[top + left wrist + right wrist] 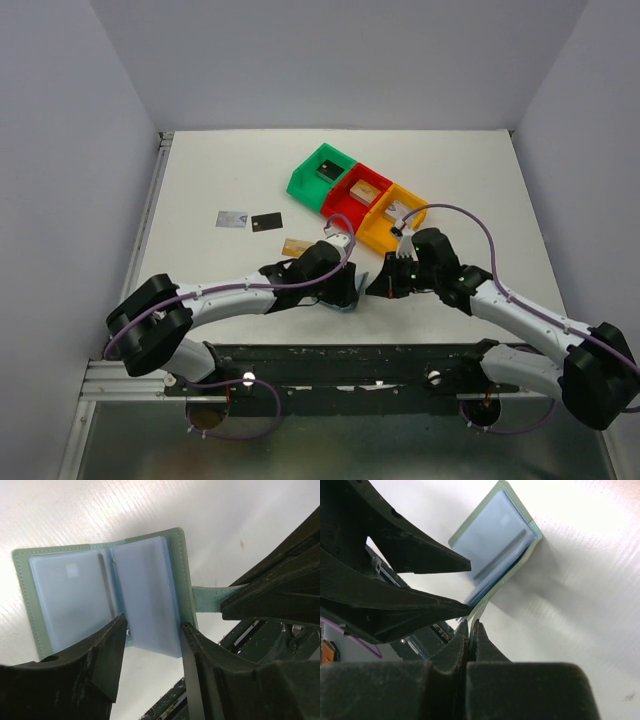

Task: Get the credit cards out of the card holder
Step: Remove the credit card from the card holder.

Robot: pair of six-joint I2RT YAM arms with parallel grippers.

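Note:
The card holder (75, 600) is spread open, showing pale blue clear sleeves in a green cover; in the top view the card holder (355, 293) sits between both grippers. My left gripper (152, 625) is open, its fingers flanking the right sleeve panel's lower edge. My right gripper (470, 622) is shut on the holder's thin strap (207, 600). In the right wrist view the card holder (495, 545) stands tilted over the table. Three credit cards lie on the table to the left: silver-grey (232, 219), black (267, 222), tan-gold (296, 247).
A green bin (323, 172), a red bin (357, 196) and an orange bin (393, 220) stand in a diagonal row behind the grippers, each with a small item inside. The arms' black base rail (340, 365) runs along the near edge.

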